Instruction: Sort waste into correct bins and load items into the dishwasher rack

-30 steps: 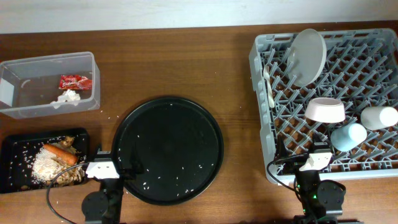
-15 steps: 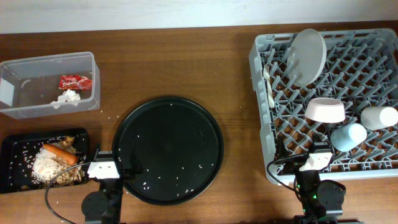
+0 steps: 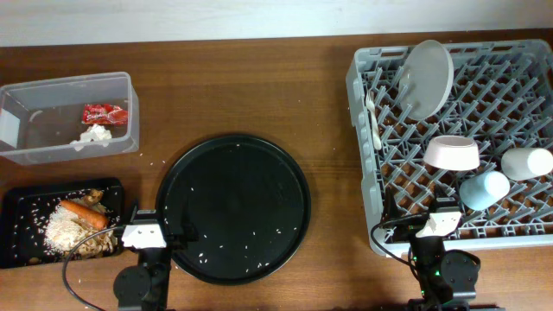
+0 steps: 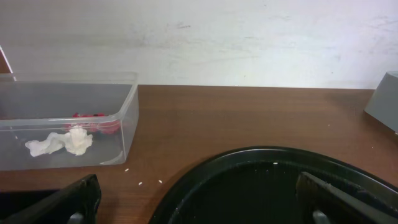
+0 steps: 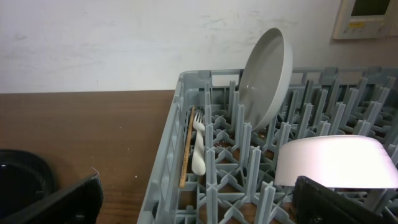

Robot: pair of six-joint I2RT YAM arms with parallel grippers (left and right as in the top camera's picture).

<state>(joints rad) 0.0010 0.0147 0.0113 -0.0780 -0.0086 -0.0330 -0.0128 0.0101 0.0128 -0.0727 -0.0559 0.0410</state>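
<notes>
1. The wooden table carries everything.
2. The grey dishwasher rack sits at the right and holds all the dishes.
3. The round black tray lies in the middle, with only stray rice grains on it.
4. The clear tub at the far left holds the red-and-white wrapper and the crumpled tissue.
5. The flat black tray, in front of the tub, holds the rice and the carrot.
6. The white plate stands on edge between pegs at the rack's back.
7. The white bowl lies upturned mid-rack; the cream cup and blue cup lie beside it.
8. The left gripper hangs at the round tray's near edge, jaws wide, holding nothing.
9. The right gripper hangs at the rack's near edge, jaws wide, holding nothing.
10. The white fork lies along the rack's left wall.
</notes>
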